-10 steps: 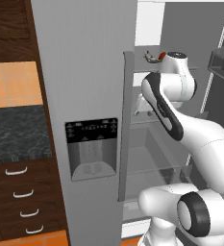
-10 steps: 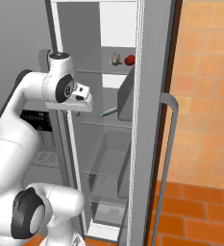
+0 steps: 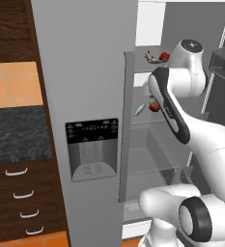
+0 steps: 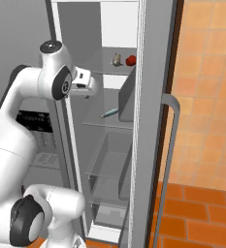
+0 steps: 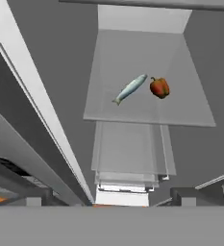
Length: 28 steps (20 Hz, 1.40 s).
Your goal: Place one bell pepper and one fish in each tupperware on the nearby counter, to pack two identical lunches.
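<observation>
Hand view looks down into the open fridge, and the gripper's [image 4: 88,92] finger tips are not clear enough there to judge, so I cannot tell whether it is spread or clenched. From the right base view the gripper sits at the end of the white arm, just inside the fridge opening, level with the gap between the upper shelf and the glass shelf [image 5: 190,103].

Taking that glass shelf as the landmark: a silvery-blue fish [image 5: 130,89] lies on it at a slant, and a red-orange bell pepper [image 5: 159,87] stands just beside the fish, apart from it by a narrow gap. Below the glass shelf are clear drawers [image 5: 128,153]. Above it, on the upper shelf, a second fish [image 4: 117,59] and a red bell pepper [image 4: 131,60] rest near each other.

Left of the glass shelf, past the closed grey fridge door with its dispenser panel [image 3: 91,150], the dark speckled desk [image 3: 17,137] runs over wood drawers with curved silver handles.
</observation>
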### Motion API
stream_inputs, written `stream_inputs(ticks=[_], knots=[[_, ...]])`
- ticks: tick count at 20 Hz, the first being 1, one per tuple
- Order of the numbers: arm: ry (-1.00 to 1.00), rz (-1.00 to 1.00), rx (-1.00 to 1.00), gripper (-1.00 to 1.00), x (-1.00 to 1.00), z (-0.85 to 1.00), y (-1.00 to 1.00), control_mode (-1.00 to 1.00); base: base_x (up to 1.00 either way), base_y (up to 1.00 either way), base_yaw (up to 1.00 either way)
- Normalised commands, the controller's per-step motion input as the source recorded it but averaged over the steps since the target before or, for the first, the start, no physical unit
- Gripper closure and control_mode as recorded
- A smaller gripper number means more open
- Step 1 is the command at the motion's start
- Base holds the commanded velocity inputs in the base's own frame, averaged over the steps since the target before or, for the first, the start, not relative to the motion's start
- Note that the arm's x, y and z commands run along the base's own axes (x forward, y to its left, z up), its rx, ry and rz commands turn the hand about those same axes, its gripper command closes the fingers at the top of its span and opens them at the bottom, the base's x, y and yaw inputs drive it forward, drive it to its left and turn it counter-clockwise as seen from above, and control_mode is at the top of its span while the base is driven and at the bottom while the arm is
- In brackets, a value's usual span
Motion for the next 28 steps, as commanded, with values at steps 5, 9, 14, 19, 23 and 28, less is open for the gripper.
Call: stream_inputs(ticks=[5,9,14,19,23,28], knots=[[-0.29,-0.09,-0.07,-1.00,0.47,0.92,-0.36,-1.00,0.00,0.00,0.00],[-0.09,-0.02,0.00,-1.00,0.32,0.81,-0.33,-1.00,0.00,0.00,0.00],[-0.04,0.00,0.00,-1.00,0.38,0.00,-0.20,-1.00,0.00,0.00,0.00],[0.00,0.00,0.00,-1.00,0.70,0.00,-0.26,-1.00,0.00,0.00,0.00],[-0.06,0.01,0.00,-1.00,0.53,0.00,-0.12,-1.00,0.00,0.00,0.00],[-0.04,0.09,0.01,-1.00,0.73,0.00,-0.08,-1.00,0.00,0.00,0.00]])
